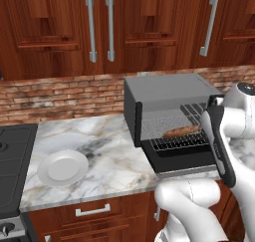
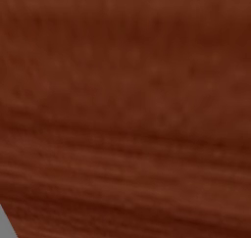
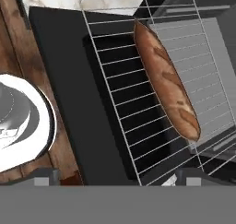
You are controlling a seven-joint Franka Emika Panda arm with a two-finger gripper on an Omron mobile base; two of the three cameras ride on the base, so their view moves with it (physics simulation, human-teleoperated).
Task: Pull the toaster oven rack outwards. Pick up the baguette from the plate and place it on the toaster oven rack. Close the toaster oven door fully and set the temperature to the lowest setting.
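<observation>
On the pulled-out rack (image 3: 138, 103) lay the baguette (image 3: 167, 82), stretched lengthwise across the wires and free of any grip. End effector (image 3: 117, 174) hung above the rack with its tips spread wide apart and nothing between them. Oven (image 1: 169, 99) sat on the marble table (image 1: 107, 164) with its door (image 3: 64, 94) dropped flat, rack sticking out over it. Left base view showed the same loaf (image 1: 180, 132) on the rack (image 1: 177, 136) and the bare white plate (image 1: 63, 168) well apart to the left. Placement looked done; closing the door and turning the temperature knob seemed to be what remained.

Risks from here, as a guess:
- Rack was out over the door, so swinging the door up could jam against the rack's front edge, or shove it and roll the baguette off.
- Baguette lay loose near the middle of the rack, so a bump from the arm could tip it over the edge into the cavity or onto the door.
- Door handle was not clear in these views, so a lift from the door edge could slip.
- Knobs were hidden behind the arm in the left base view; the wrong one could get turned.
</observation>
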